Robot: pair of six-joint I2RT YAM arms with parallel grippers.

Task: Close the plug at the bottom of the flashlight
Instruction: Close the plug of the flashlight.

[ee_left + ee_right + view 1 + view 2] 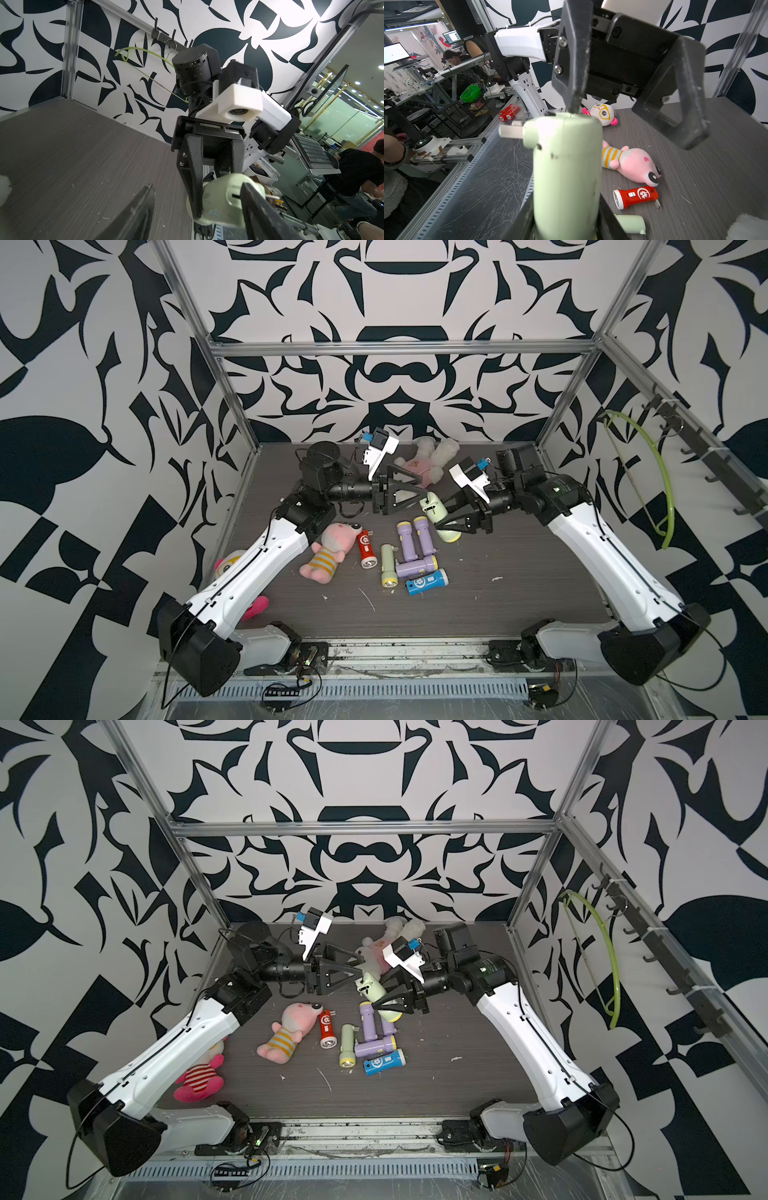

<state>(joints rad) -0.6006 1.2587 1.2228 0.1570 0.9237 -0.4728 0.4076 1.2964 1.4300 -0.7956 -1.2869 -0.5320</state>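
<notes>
Left gripper [422, 489]: jaws parted, holding nothing; in the right wrist view 1 finger [574, 91] rests its tip against the bottom end of the pale green flashlight [566, 166], while the other finger stands well apart from it. Right gripper [439, 517]: jaws closed on that flashlight's body, holding it clear of the table [519, 605], between the 2 arms.

The flashlight's long axis runs from the right gripper toward the left gripper, bottom end leading; so the left gripper is the nearer one to the plug [510, 132]. The plug's 2 flat prongs stick out sideways from the bottom end, square to the long axis, on the side facing the table's slotted front rail; the plug is not yet folded in.

Likely next: a left finger comes round to the prongs' outer side and presses them flat against the body, while the right gripper braces.

On the table below lie a red flashlight [636, 197], a pink plush [633, 164] and a cluster of purple flashlights [415, 566].
</notes>
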